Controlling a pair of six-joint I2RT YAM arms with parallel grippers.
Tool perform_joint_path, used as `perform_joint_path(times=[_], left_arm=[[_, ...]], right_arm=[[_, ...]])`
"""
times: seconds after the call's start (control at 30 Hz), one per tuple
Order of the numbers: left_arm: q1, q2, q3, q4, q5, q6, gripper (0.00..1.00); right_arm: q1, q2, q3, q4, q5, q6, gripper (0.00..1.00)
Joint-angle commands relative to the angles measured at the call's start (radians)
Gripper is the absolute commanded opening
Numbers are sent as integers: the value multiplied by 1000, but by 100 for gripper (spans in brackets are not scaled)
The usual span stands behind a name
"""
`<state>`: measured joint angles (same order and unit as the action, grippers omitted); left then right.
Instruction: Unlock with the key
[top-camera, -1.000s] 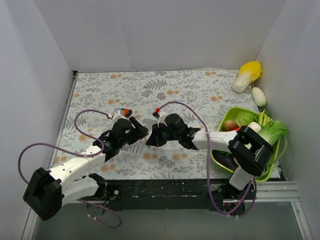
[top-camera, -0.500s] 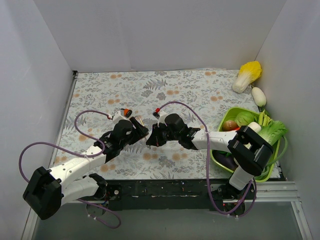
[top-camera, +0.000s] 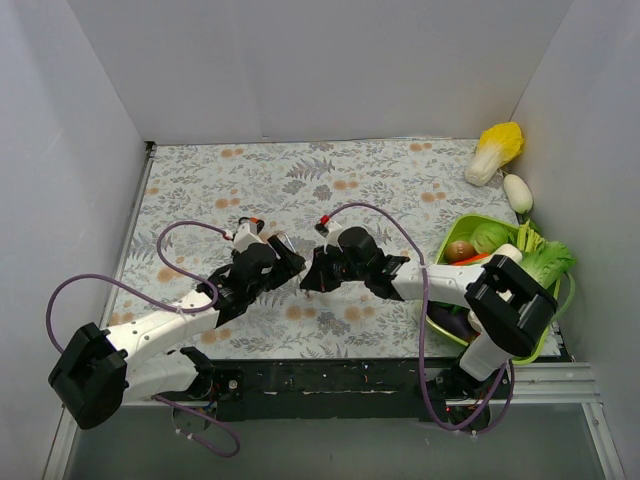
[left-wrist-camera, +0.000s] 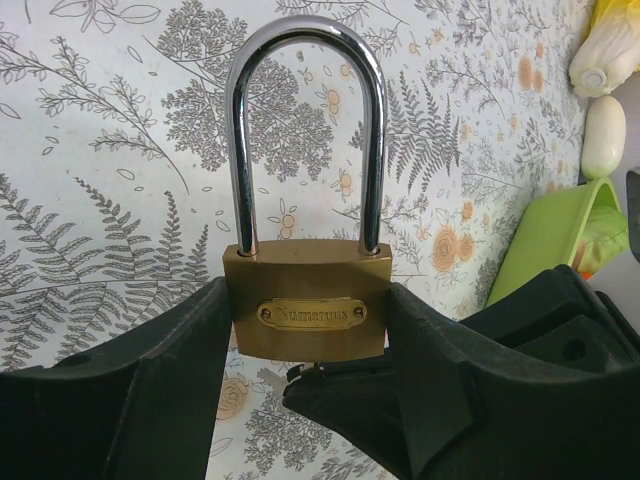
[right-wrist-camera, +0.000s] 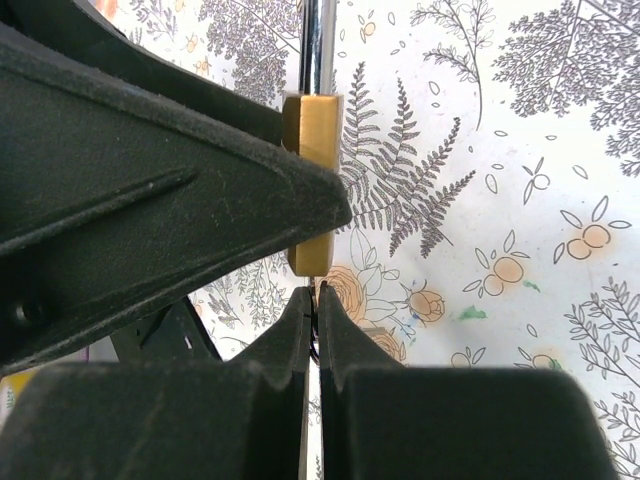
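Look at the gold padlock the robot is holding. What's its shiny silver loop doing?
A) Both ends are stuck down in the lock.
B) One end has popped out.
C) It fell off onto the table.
A: in the left wrist view, both legs of the silver shackle run down into the body of the brass padlock, which the left gripper clamps by its sides.

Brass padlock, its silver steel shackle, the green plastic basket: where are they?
Brass padlock (left-wrist-camera: 311, 313), left wrist view, body nameplate.
Steel shackle (left-wrist-camera: 305, 28), left wrist view, top of arch.
Green plastic basket (left-wrist-camera: 543, 236), left wrist view, outer wall.
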<state>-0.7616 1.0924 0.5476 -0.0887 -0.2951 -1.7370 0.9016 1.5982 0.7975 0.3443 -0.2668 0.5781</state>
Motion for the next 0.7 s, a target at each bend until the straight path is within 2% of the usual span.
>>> perform_joint_path(times=[0.0,0.67], left_arm=[[-48,4,-3,-5,73,-9,0],[-105,60,22,23,66,-22,0]], right_arm=[[-59,-70,5,159,107,5,1],[-72,-124,-35,189,139,-26,1]])
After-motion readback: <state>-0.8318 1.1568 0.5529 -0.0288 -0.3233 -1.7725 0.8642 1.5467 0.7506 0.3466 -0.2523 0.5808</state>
